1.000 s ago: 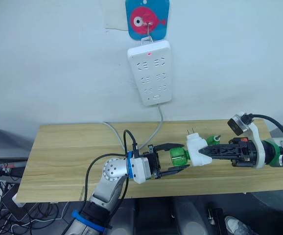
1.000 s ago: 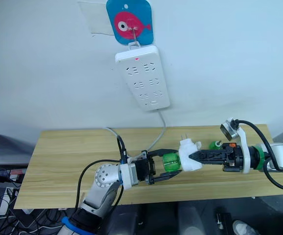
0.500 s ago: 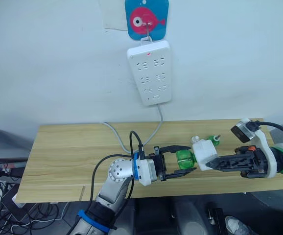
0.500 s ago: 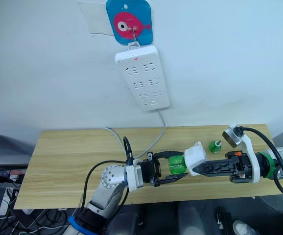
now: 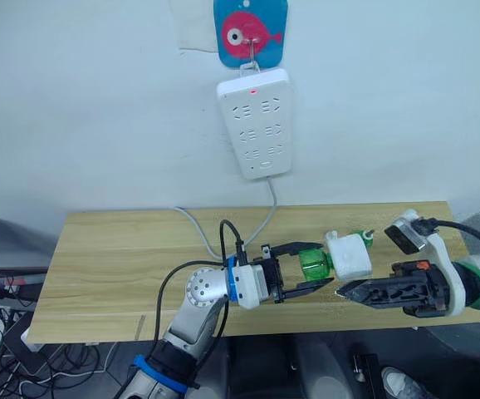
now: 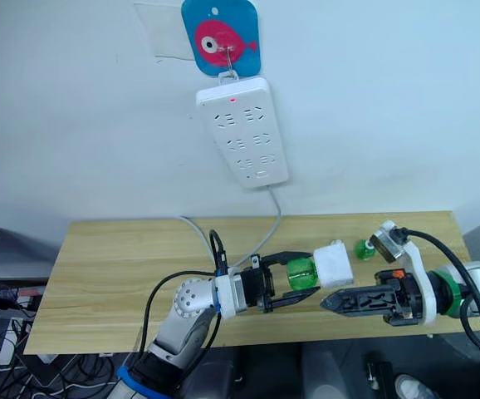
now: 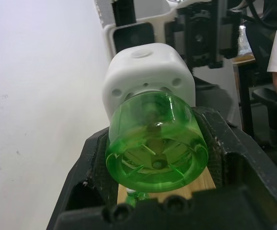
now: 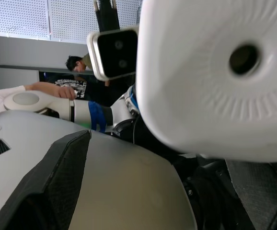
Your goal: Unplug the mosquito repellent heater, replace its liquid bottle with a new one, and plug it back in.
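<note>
Now left hand (image 5: 306, 270) grips green bottle (image 5: 312, 263); heater (image 5: 350, 255) attached.

I see a long light-wood tabletop (image 5: 115, 258) with a pale grain running across the lower half of the frame, set against a plain white wall. On it, right of centre toward the far edge, a small green bottle with a thin wick at its top (image 5: 361, 238) stands upright. A grey-white cable (image 5: 197, 229) crosses the table's back edge near the middle and trails over the wood toward the near edge. I cannot tell what else rests on the surface.
</note>
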